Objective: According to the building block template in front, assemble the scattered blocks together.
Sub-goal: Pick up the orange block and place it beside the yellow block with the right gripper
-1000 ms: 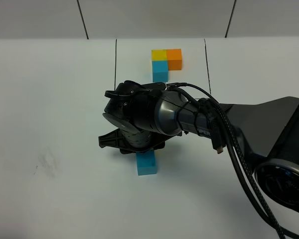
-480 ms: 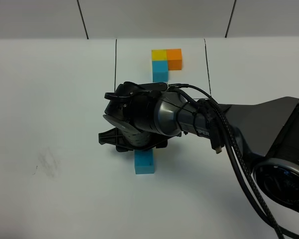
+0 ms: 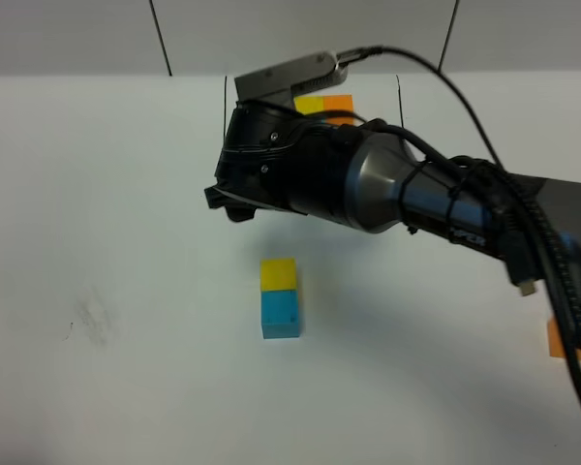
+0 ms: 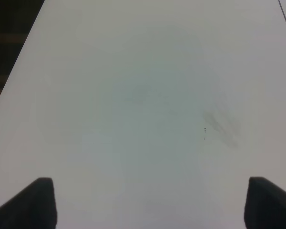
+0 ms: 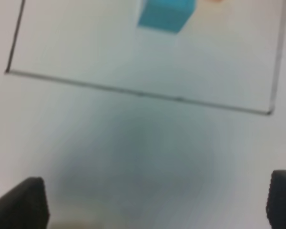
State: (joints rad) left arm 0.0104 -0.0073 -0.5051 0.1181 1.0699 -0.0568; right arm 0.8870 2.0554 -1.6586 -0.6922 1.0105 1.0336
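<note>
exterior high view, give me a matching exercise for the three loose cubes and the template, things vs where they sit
Things:
1. loose yellow cube
2. loose blue cube
3. loose orange cube
4. template

Places:
a. by the view's right edge
b. far side of the table, partly hidden by the right arm
c. nearer cube of the touching pair
d. farther cube of the touching pair

Pairs: 1-d, 2-c, 3-a, 4-b

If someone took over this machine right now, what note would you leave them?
Left hand: open, empty, over the table.
Right hand: open, empty, raised by the template.
Yellow block and blue block touch, mid-table, matching the template.
Orange block lies apart at the far right, partly behind a cable.
Left to do: set the orange one against the yellow one's right side.
</note>
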